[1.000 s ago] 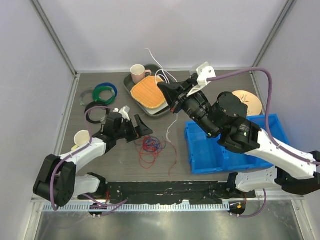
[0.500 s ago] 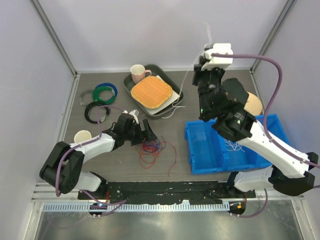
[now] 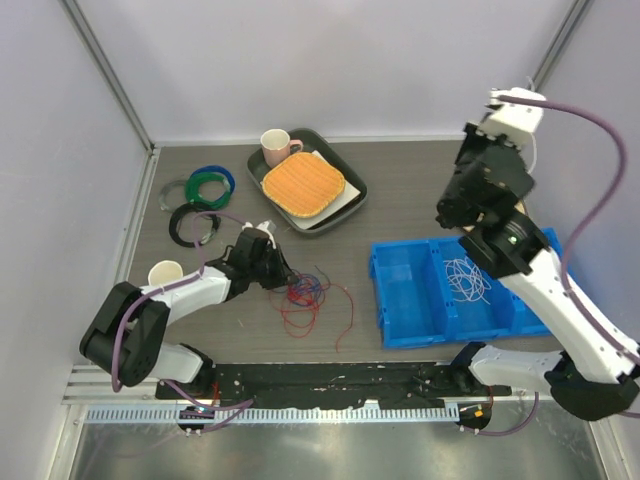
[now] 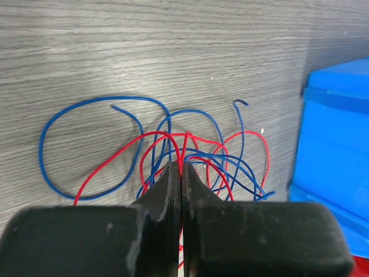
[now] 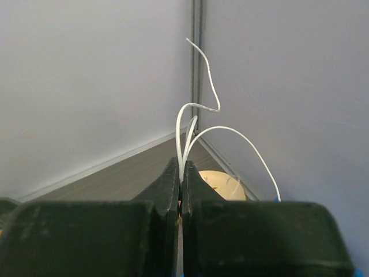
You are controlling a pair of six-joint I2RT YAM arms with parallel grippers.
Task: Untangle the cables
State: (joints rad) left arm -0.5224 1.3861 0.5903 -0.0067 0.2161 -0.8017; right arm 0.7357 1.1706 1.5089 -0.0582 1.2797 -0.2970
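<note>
Red and blue cables point(image 3: 305, 292) lie tangled on the table in front of the left arm. In the left wrist view the red cable point(image 4: 158, 133) loops over the blue cable point(image 4: 132, 97). My left gripper point(image 4: 181, 167) is shut on a red strand at the tangle's near edge point(image 3: 288, 278). My right gripper point(image 5: 181, 167) is raised high at the back right, shut on the white cable point(image 5: 179, 144), whose loops rise above the jaws. Another white cable point(image 3: 464, 278) lies coiled inside the blue bin point(image 3: 410, 300).
A dark tray point(image 3: 352, 200) with an orange cloth point(image 3: 303, 185) and a pink mug point(image 3: 273, 147) sits at the back. Thick ring coils point(image 3: 205, 185) and a paper cup point(image 3: 163, 273) are at the left. A tan disc point(image 5: 216, 183) lies near the back right corner.
My left gripper closed on the red strand. The right arm swung right with the white cable, drawing it off the tray.
</note>
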